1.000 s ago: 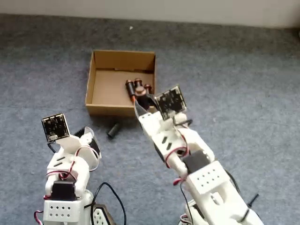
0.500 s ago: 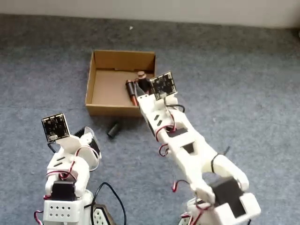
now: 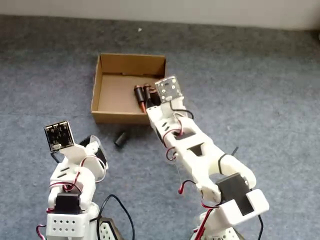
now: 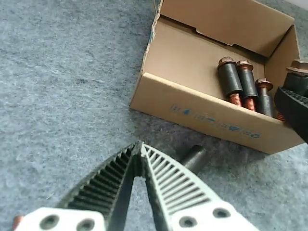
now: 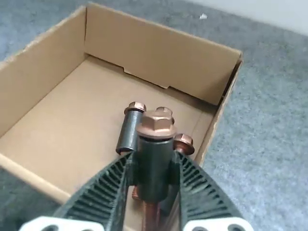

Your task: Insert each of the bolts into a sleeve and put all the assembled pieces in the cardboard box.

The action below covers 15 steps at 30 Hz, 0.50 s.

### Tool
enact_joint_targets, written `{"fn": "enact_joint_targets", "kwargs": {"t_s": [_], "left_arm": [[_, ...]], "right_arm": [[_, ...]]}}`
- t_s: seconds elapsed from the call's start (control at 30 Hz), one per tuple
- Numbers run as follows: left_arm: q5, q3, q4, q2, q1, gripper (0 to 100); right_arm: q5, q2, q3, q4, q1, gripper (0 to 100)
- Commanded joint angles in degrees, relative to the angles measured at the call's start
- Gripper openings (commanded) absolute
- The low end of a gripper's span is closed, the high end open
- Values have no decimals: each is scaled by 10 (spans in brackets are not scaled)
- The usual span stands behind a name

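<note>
Right gripper (image 5: 153, 161): closed part way, with both toothed fingers (image 5: 120, 180) pressing on one held piece (image 5: 154, 144).
Held piece: a black sleeve with a copper bolt in it, standing straight up between the fingers. The bolt's lower end is cut off at the edge of the right wrist view.
Right gripper from above (image 3: 152, 100): the arm's own camera board covers the fingers, so the grip is hard to see there.
Cardboard box (image 3: 100, 85): right under the right gripper and open on top. The gripper hangs over the corner closest to its arm.
Pieces in the box (image 4: 240, 82): three lie flat side by side, just below the right gripper. From the right wrist view one (image 5: 129, 129) is easy to see, and the held piece hides most of the others.
Left gripper (image 4: 140, 150): closed, tips touching, holding nothing.
Loose sleeve (image 4: 195, 158): black, lying on the grey carpet (image 3: 250, 75) just past the left gripper's tips, between them and the box wall. One finger hides part of it, so its inside cannot be made out.
</note>
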<state>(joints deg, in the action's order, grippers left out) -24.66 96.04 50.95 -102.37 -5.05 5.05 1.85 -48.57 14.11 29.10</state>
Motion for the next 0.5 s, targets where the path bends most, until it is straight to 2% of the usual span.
{"fn": "enact_joint_targets", "kwargs": {"t_s": [0.0,0.23,0.47], "left_arm": [[11,11,4,-15,-4,6],[11,11,4,-15,-4,6],[11,11,4,-15,-6,6]], "right_arm": [[-6,-9,38,-28,-7,82],[-6,-20,37,-31,-7,82],[-6,-123,20,-55,-7,84]]}}
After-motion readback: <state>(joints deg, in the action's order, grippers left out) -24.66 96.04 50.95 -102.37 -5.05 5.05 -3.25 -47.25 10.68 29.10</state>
